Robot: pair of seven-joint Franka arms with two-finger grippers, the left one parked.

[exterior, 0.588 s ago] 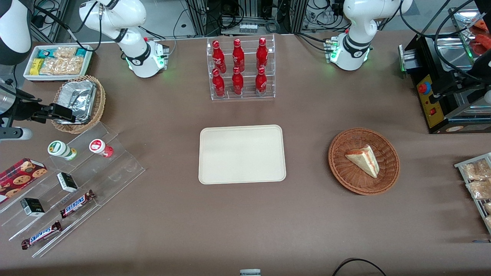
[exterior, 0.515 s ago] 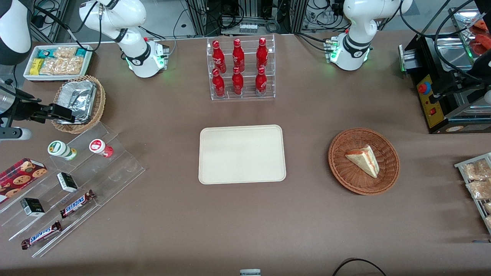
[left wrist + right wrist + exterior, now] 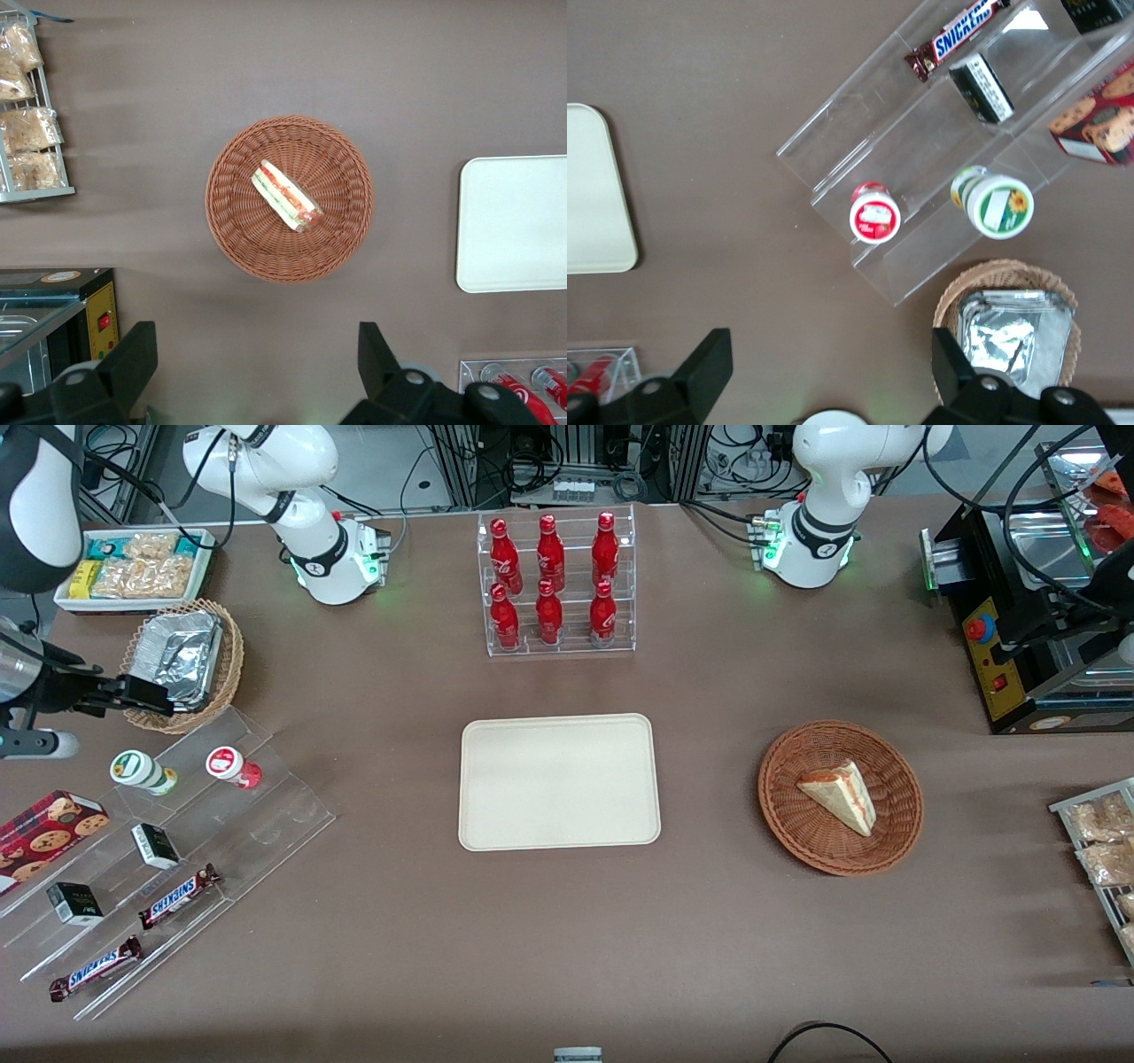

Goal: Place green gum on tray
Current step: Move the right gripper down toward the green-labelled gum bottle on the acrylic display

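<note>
**Fingers [image 3: 709, 363] spread wide over the basket's rim**

They are released and grasp nothing, hovering above the edge of the wicker basket [image 3: 232, 657] of foil at the working arm's end of the bench [image 3: 399, 957]. In the front view the green gum [image 3: 133, 767] stands at six o'clock from them, upright on the top step of the clear stand [image 3: 275, 815], beside the red gum [image 3: 226, 763]. The tray [image 3: 558, 781] lies mid-bench, well apart, with the stand at its nine o'clock
</note>
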